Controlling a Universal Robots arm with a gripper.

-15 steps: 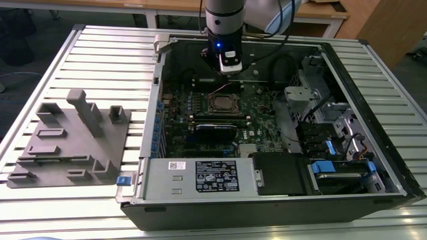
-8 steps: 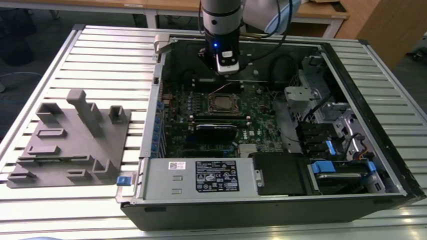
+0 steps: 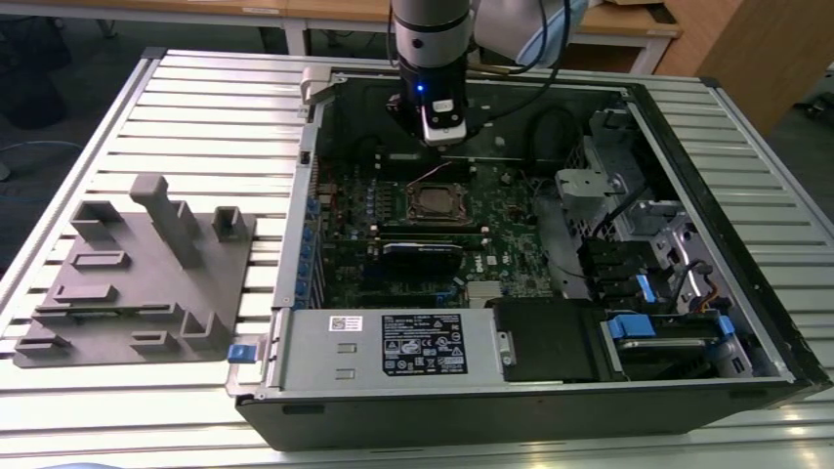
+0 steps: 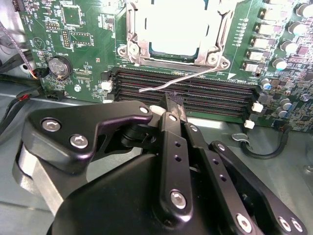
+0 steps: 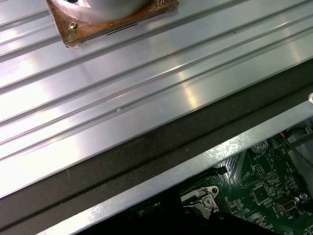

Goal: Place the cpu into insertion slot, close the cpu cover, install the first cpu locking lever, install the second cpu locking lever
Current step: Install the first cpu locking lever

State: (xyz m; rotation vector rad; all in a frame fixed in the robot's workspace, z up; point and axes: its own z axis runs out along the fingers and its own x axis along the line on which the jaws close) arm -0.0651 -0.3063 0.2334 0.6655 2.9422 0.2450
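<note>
The cpu lies silvery and flat in the insertion slot on the green motherboard. The cpu cover lies down around it as a metal frame. A thin wire locking lever stands free of the socket and slants out over the black memory slots. My gripper hovers over those slots just short of the lever's bend, black fingers pressed together with nothing between them. In the exterior view the gripper hangs inside the open case, above the far side of the socket.
The open computer case lies on a slatted metal table. Its walls, cables, drive bays and a silvery power unit ring the board. A grey fixture block stands at the exterior view's left.
</note>
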